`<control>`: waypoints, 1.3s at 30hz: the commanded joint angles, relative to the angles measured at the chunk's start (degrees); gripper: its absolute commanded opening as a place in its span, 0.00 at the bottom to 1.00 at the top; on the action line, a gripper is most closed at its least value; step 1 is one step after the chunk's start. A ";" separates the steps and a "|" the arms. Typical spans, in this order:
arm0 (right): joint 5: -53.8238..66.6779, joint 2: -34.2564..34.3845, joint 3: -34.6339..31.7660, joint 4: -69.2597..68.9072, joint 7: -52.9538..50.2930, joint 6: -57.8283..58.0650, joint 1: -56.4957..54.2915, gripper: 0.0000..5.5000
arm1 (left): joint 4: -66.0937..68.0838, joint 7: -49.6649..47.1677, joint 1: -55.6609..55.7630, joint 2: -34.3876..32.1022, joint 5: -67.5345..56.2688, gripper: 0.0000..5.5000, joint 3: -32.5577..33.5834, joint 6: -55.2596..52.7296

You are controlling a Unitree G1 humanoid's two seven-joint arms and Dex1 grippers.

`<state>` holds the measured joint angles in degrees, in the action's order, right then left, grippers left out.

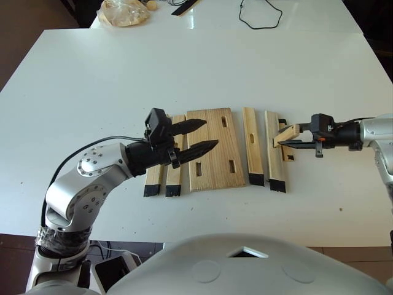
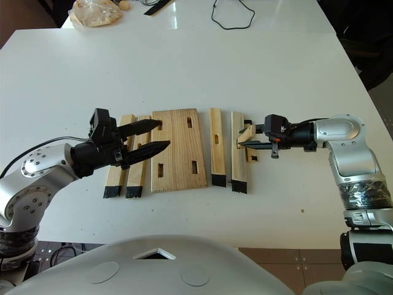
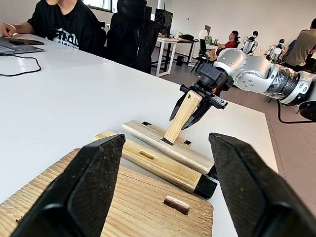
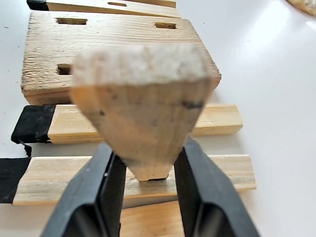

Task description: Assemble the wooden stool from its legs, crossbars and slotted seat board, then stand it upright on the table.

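The slotted seat board [image 1: 212, 147] lies flat mid-table. Two black-tipped legs [image 1: 164, 178] lie beside it on the left, and two more [image 1: 252, 147] on the right. My left gripper [image 1: 199, 136] hovers open over the board's left edge, its fingers [image 3: 84, 192] wide apart and holding nothing. My right gripper [image 1: 288, 140] is shut on a short crossbar [image 3: 181, 116]. The crossbar stands tilted, its lower end at a slot in the rightmost leg [image 3: 168, 145]. In the right wrist view the crossbar's end [image 4: 140, 98] sits between the two fingers [image 4: 94, 197].
A crumpled plastic bag [image 1: 123, 12] and a black cable [image 1: 261, 15] lie on the far table at the back. White tabletop [image 1: 202, 67] spreads open all around the parts. The near table edge runs just below the legs' black tips.
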<state>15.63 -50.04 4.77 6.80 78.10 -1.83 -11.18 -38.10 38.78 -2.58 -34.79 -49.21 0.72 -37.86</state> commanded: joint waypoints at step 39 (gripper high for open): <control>1.10 7.30 4.83 18.03 4.15 4.85 -7.51 0.50 | 2.38 3.39 -0.10 -0.30 8.07 0.57 -4.38 2.57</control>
<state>13.72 -42.15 12.16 28.38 81.62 -0.72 -19.43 -35.89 41.76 -2.90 -34.78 -42.03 -3.44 -35.59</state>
